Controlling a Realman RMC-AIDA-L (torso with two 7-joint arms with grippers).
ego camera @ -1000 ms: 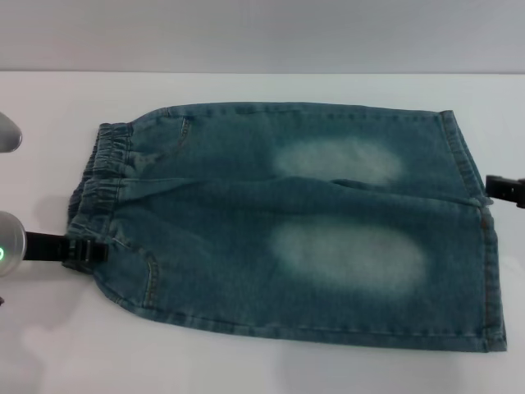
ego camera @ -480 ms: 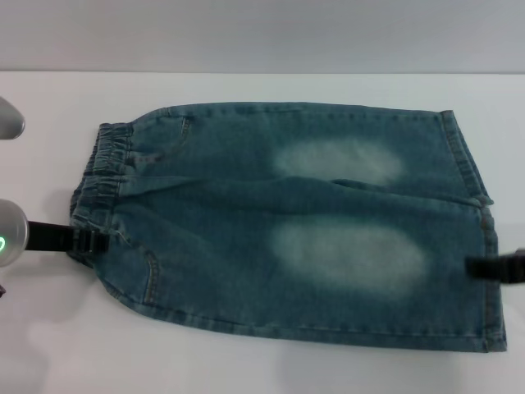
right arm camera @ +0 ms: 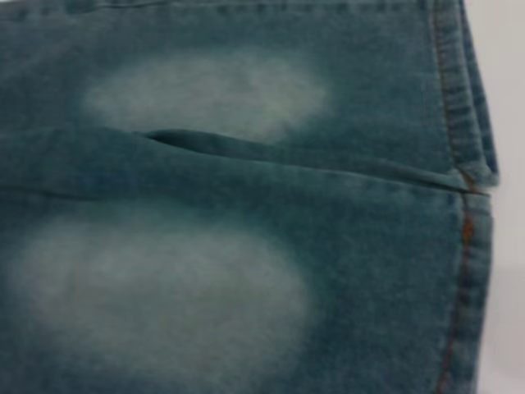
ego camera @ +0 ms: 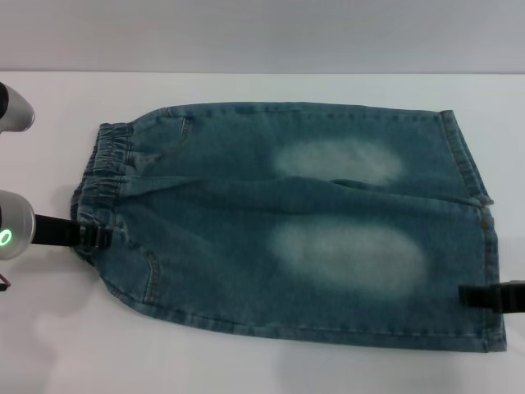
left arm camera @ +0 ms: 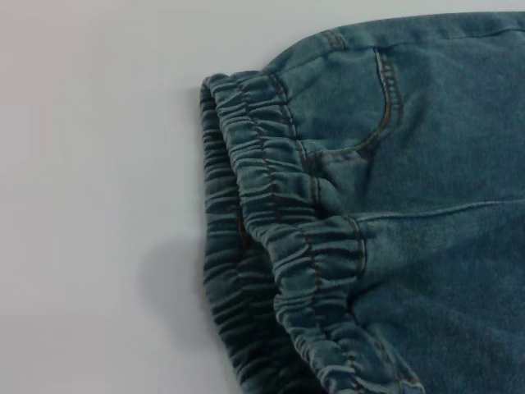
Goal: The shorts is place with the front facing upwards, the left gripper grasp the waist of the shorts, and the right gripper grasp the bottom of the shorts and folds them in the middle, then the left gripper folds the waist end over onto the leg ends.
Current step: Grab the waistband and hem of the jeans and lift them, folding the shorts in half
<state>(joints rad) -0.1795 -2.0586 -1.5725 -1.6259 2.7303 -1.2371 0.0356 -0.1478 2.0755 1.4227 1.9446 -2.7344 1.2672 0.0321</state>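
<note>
Blue denim shorts [ego camera: 287, 222] lie flat, front up, on the white table. The ruffled elastic waist [ego camera: 102, 176] points left and the leg ends [ego camera: 490, 246] point right. My left gripper [ego camera: 94, 236] rests at the near part of the waist, its black tip over the band's edge. Over the near leg's hem, close to the near right corner, sits my right gripper [ego camera: 472, 297]. The left wrist view shows the gathered waist [left arm camera: 271, 246] close up. In the right wrist view the two legs meet at the stitched hems [right arm camera: 459, 98]. Neither wrist view shows fingers.
The white table [ego camera: 246, 361] runs all around the shorts, with a bare strip along the near edge and at the left. A pale wall stands behind the table's far edge. Part of the left arm [ego camera: 15, 111] shows at the far left.
My right gripper has travelled along the leg hems from the far leg toward me, onto the near leg. The left gripper has shifted slightly away from me and further onto the waistband.
</note>
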